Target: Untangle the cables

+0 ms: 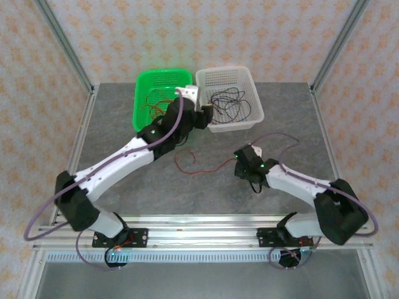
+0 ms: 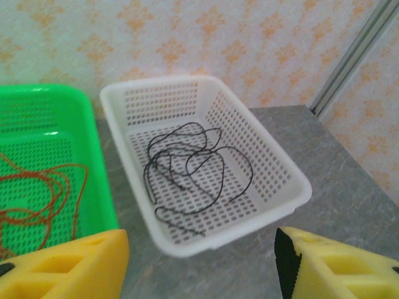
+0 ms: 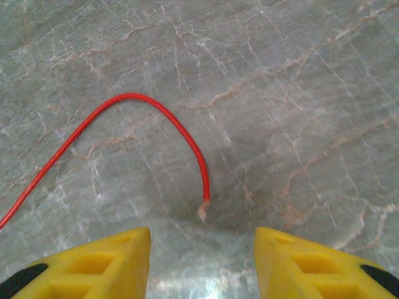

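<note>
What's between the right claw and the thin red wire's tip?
Bare grey marbled tabletop separates right claw from thin red wire, in the right wrist view.

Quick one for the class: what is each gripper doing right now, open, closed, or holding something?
Left gripper: open, fingers apart, holding nothing.
Right gripper: open, holding nothing; the red cable lies loose on the table before it.

The left arm (image 1: 124, 159) extends from its base at the near edge diagonally toward the middle of the tabletop's far edge, forearm raised. The left gripper (image 1: 204, 115) stands with its yellow fingers (image 2: 68, 265) spread wide. The right arm (image 1: 299, 184) is folded low. The right gripper (image 1: 240, 161) points down at mid-tabletop, jaws parted.
</note>
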`<state>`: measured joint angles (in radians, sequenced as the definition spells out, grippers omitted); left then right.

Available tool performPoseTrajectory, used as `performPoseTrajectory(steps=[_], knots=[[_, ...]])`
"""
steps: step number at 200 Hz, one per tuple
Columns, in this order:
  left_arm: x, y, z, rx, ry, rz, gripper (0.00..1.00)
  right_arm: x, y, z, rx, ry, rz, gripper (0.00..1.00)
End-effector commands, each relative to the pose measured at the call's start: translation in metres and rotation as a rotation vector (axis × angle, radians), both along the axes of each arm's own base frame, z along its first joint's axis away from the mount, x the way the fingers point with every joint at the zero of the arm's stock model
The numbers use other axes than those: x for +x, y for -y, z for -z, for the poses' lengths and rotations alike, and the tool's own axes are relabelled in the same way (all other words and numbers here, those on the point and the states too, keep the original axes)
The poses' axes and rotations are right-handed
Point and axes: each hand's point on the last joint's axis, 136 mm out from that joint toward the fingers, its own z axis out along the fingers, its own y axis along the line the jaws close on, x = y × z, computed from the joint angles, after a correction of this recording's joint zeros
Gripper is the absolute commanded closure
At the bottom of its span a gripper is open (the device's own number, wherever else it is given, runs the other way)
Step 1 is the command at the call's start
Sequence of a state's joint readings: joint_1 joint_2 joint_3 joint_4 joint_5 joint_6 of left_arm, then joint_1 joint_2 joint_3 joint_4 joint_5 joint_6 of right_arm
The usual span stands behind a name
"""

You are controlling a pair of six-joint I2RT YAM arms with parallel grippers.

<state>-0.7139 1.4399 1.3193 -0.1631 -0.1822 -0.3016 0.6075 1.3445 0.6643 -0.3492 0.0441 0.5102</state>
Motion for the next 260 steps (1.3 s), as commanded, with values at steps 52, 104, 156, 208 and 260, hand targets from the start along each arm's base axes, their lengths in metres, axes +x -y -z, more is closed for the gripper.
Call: performPoseTrajectory(steps=[52,104,156,208,260], knots=[[-0.047,-0.053,-0.001,-0.079,0.013,-0.093,0.34,0.030,0.000,0.021,-0.154,-0.040,-0.013,0.58],[-0.064,-0.073,-0.003,-0.084,0.026,-0.117,0.34,0.031,0.001,0.041,-0.187,-0.079,0.000,0.72],[-0.077,-0.089,-0.008,-0.086,0.047,-0.138,0.34,0.033,-0.004,0.045,-0.165,-0.081,-0.004,0.91],[-0.086,-0.101,-0.003,-0.097,0.042,-0.161,0.34,0.034,-0.010,0.038,-0.134,-0.071,-0.020,1.00],[-0.095,-0.120,-0.006,-0.121,0.060,-0.224,0.32,0.036,-0.032,-0.034,-0.058,0.070,-0.089,1.00]])
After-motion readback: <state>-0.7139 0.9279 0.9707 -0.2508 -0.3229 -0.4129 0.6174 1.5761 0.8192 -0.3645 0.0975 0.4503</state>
